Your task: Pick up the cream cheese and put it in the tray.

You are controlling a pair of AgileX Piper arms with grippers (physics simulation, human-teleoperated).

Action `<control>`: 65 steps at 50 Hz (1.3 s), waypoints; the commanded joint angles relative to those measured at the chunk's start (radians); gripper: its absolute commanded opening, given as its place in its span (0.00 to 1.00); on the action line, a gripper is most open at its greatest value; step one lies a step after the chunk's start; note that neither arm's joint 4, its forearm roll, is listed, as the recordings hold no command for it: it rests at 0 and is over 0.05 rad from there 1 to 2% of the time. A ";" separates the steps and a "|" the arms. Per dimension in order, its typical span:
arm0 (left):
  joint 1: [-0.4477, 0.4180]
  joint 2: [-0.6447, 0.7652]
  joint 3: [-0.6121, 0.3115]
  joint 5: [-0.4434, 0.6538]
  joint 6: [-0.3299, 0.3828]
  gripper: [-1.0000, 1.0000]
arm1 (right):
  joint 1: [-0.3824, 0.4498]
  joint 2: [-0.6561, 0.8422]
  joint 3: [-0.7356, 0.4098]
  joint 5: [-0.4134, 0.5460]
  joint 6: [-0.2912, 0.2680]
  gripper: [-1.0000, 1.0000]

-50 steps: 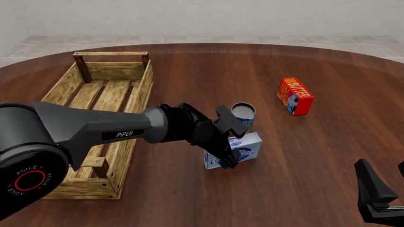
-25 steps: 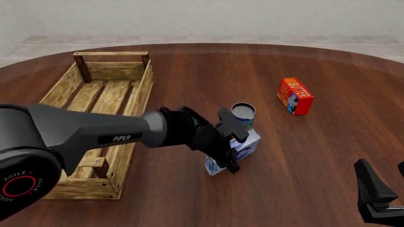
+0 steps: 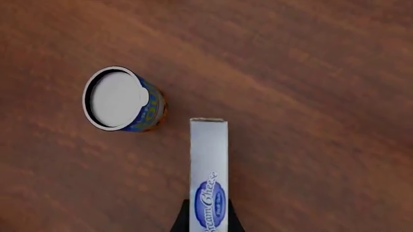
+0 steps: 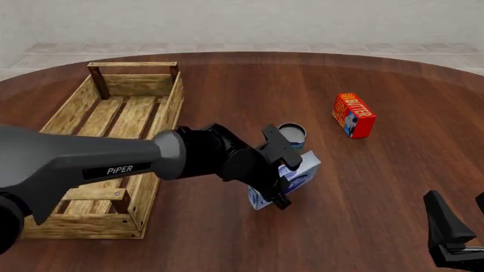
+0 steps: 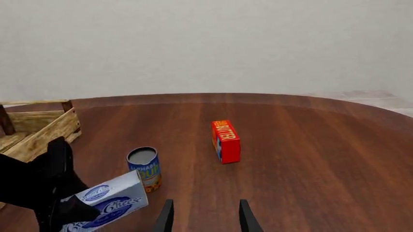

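At the far left of the front view the tray (image 4: 113,107) lies lengthwise on the dark wooden table (image 4: 250,85), its light slats bare inside and a crossbar handle standing at its far end; the near end is partly hidden by the left arm. That arm reaches across from the left, passing over the middle of the tray's right side, and its left pincer (image 4: 281,170) is clamped on the cream cheese (image 4: 296,174) just right of the tray. The box sits tilted between the fingers, its far end higher than its near end, and the front view cannot settle whether its low corner touches the table. In the left wrist view the cream cheese (image 3: 209,174) shows as a narrow white strip with the blue oval logo near the dark fingertips (image 3: 183,221) that press on both its sides. Just behind the box stands the blue soup can (image 4: 292,135), upright, grey lid up, close to the box but apart from it in the wrist view. Farther right and well apart lies the red-orange butter box (image 4: 353,115), standing on one long edge. At the lower right corner the right pincer (image 5: 203,217) hangs above the table, holding nothing, its two dark fingers spread apart
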 commanded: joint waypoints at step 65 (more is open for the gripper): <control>0.192 -0.391 0.067 0.021 -0.072 0.00 | -0.001 0.004 0.000 -0.003 -0.014 1.00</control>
